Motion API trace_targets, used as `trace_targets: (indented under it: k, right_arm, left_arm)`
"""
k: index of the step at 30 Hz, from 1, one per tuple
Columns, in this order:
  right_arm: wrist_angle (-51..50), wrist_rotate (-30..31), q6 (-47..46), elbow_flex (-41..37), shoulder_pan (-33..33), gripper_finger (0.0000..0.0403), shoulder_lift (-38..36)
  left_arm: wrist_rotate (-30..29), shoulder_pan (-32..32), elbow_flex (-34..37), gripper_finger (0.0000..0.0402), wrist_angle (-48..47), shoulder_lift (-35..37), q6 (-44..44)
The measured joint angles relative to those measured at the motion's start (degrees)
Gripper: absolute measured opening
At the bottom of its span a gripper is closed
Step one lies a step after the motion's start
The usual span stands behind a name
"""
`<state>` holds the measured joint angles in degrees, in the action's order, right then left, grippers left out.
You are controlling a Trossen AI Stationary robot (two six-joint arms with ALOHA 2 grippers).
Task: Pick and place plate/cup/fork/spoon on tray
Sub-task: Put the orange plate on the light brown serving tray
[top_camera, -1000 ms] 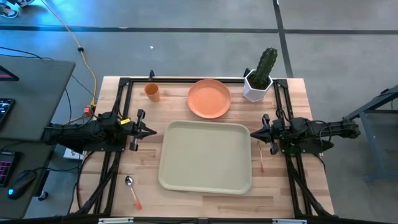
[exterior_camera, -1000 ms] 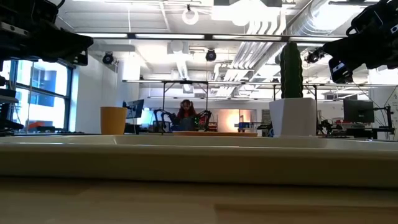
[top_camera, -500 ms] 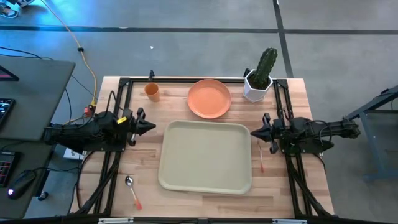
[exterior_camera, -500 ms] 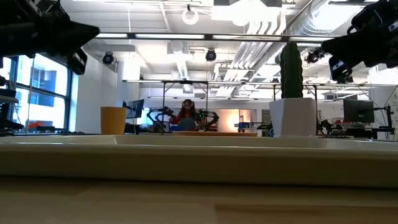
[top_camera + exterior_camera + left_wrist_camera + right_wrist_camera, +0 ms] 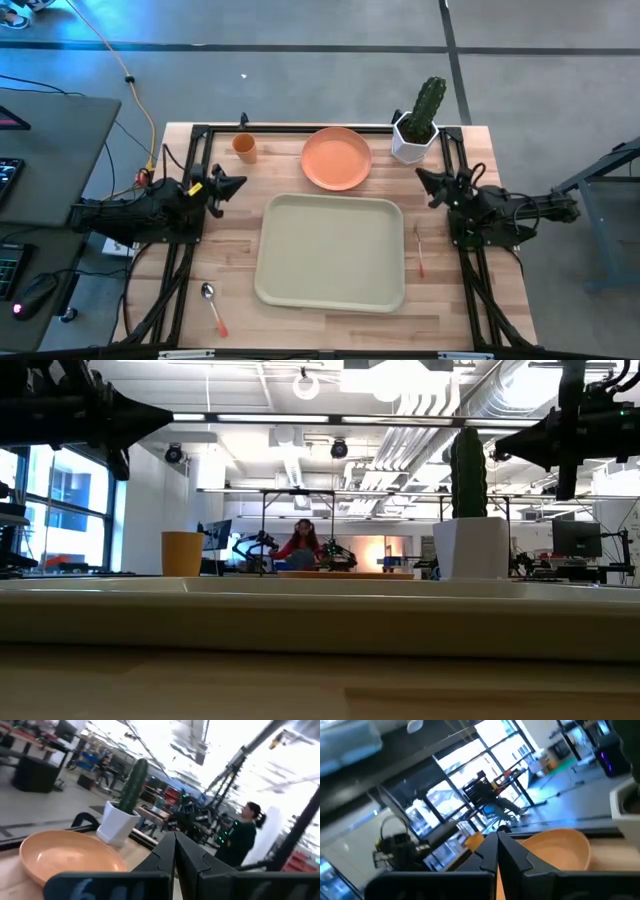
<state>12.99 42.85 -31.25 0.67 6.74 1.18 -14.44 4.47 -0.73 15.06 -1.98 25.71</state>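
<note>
The pale tray (image 5: 332, 250) lies in the table's middle, with nothing on it. The orange plate (image 5: 336, 158) and orange cup (image 5: 245, 148) stand beyond its far edge. The fork (image 5: 420, 252) lies right of the tray, and the spoon (image 5: 212, 305) lies near its front left. My left gripper (image 5: 242, 182) is shut and empty left of the tray, pointing toward the plate (image 5: 65, 855). My right gripper (image 5: 419, 175) is shut and empty right of the tray's far corner, also pointing toward the plate (image 5: 560, 847). Both hang above the table.
A white hexagonal pot with a cactus (image 5: 415, 130) stands at the far right, close beside my right gripper. Black frame rails (image 5: 300, 128) run along the table's far edge and both sides. A person (image 5: 245, 835) sits in the room behind.
My left gripper has rolled about its axis and swung toward the table's far edge, now aimed toward the plate. My right gripper has swung toward the far edge, toward the plate and the cactus pot. Nothing on the table has moved.
</note>
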Motion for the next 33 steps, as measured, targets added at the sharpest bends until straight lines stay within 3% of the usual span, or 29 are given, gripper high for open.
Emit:
trace_targets:
  k: [3,7,10,17,22,27,30,33]
  right_arm:
    - [1.26,-1.16,-7.05,0.00,0.00,0.0000,1.95]
    - [4.41,-1.85,-13.55,1.35,0.00,0.0000,7.95]
    - [4.88,-1.28,-13.74,6.70,0.00,0.0000,15.13]
    - [1.27,5.64,4.77,26.33,-0.02,0.0000,35.29]
    - [-10.61,10.51,12.22,39.41,-3.26,0.0000,44.23]
    - [-28.60,-0.79,4.60,48.01,-12.74,0.0000,48.44]
    - [-32.08,-6.22,-0.36,50.05,-17.83,0.0000,51.33]
    - [-32.09,-14.92,0.55,51.06,-22.11,0.0010,54.39]
  left_arm:
    - [-2.54,0.09,0.00,0.0001,2.24,-0.34,-0.28]
    - [0.38,0.09,-0.05,0.0001,3.70,-1.54,-0.24]
    - [0.75,0.10,-1.09,0.0001,1.02,-3.67,-0.23]
    - [-0.38,2.96,-4.88,0.0028,-0.64,-11.93,-0.74]
    - [-2.62,7.54,-9.30,0.0067,-0.66,-17.72,-2.18]
    - [-2.36,12.92,-14.31,0.0109,-0.85,-25.03,-4.86]
    - [1.75,15.24,-17.56,0.0127,-0.93,-29.08,-3.82]
    - [3.29,16.89,-19.96,0.0138,-1.89,-33.17,-3.23]
